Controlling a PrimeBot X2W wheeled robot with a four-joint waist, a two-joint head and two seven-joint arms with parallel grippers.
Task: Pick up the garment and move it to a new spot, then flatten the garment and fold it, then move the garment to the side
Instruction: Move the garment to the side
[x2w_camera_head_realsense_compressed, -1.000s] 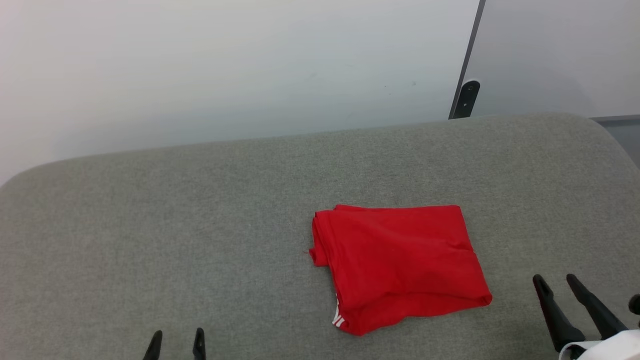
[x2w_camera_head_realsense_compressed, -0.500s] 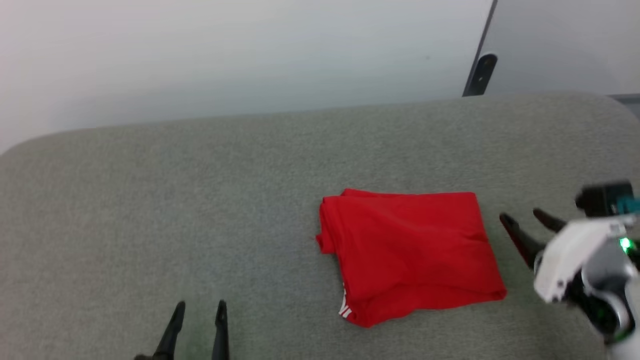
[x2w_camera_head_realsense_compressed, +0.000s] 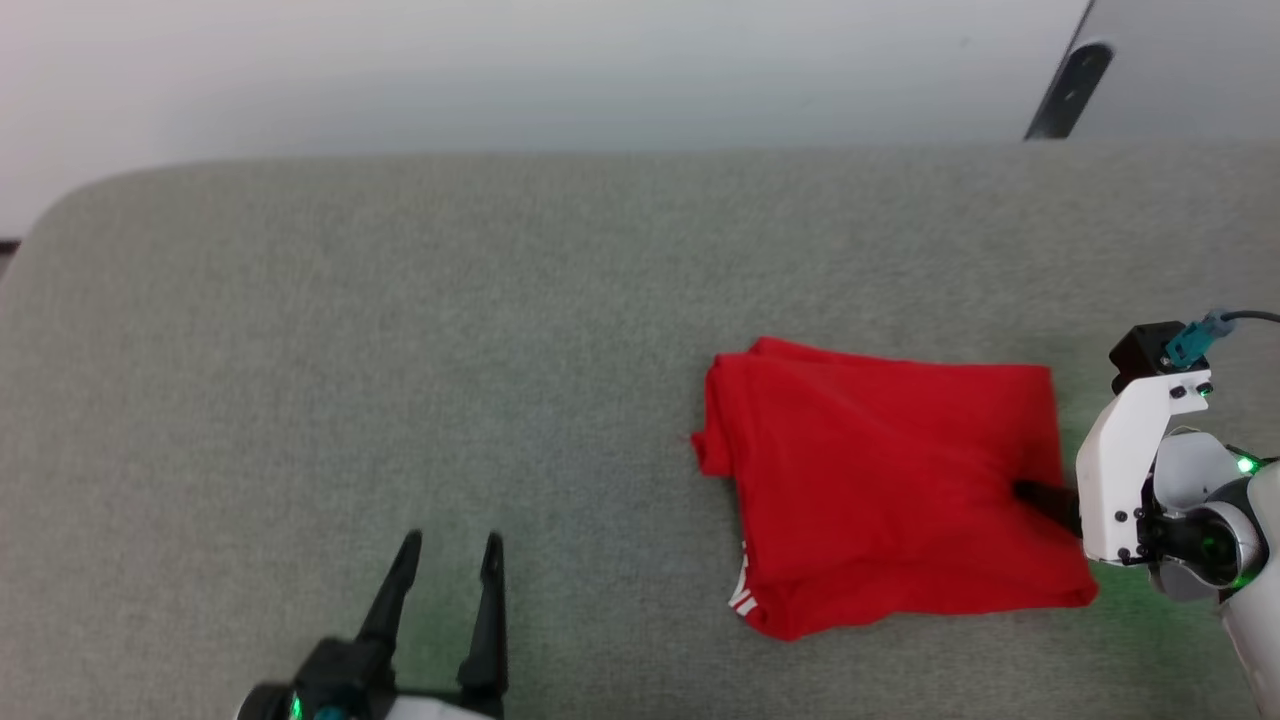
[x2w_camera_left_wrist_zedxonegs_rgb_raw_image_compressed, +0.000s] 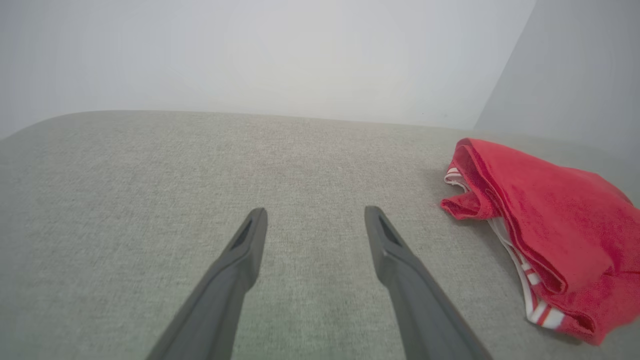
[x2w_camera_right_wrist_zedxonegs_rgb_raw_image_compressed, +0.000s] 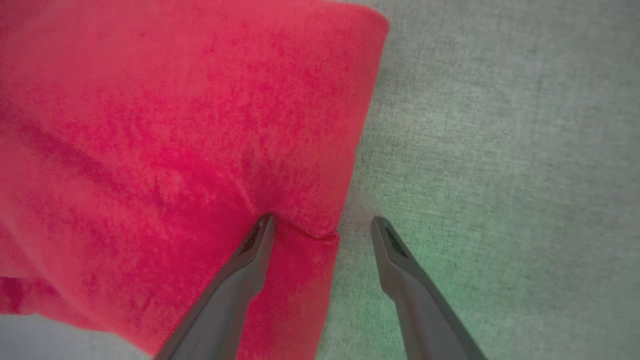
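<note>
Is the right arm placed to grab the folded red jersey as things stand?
Probably yes: the right claw is open astride the right edge of the folded red jersey, one finger on the cloth, the other on the grey cushion, nothing between.

Bright, even, diffuse light; faint shadow under the folded red cloth garment. Green glow tints the grey woven-fabric desk; right wrist view soft and grainy.

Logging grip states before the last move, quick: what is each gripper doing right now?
Left gripper: open, empty, over the grey surface.
Right gripper: open, one finger on the garment, the other beside it; nothing clamped.
</note>
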